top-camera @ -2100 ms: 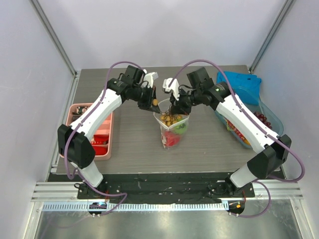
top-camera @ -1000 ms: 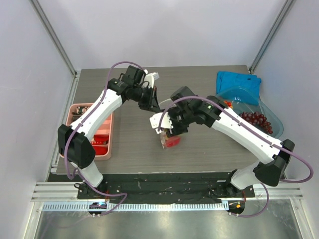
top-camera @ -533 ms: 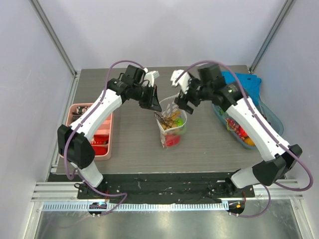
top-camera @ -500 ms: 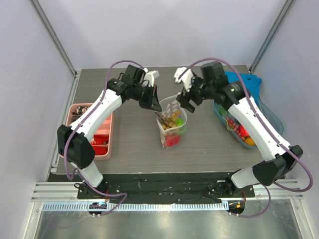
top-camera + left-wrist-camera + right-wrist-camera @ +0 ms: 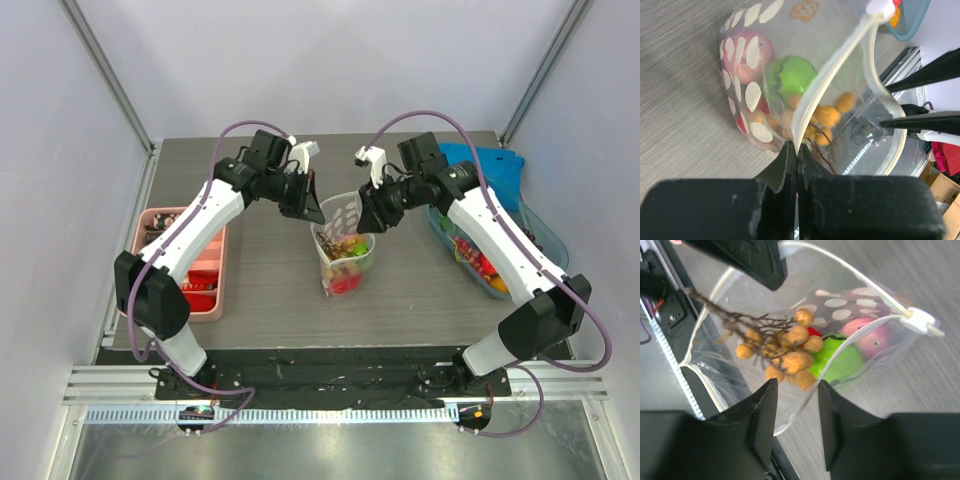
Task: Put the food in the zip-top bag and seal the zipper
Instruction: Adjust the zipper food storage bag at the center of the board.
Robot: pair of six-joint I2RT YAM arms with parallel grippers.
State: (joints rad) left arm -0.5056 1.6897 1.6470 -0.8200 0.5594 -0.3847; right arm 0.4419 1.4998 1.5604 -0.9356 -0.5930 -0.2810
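Observation:
The dotted clear zip-top bag stands open mid-table. It holds an orange berry bunch on twigs, a green piece, a pink piece and a red piece. My left gripper is shut on the whitish zipper strip at the bag's left rim, jaws closed on it in the left wrist view. My right gripper is open at the right rim. In the right wrist view its jaws straddle the near rim without pinching it. The white slider sits at the mouth's end.
A pink compartment tray lies at the left edge. A blue-tinted tub with more toy food sits at the right under my right arm. A blue cloth lies behind it.
My right gripper dipped over the bag, drew up and back, and has now come down to the bag's right rim, open. My left gripper has kept its hold on the zipper.

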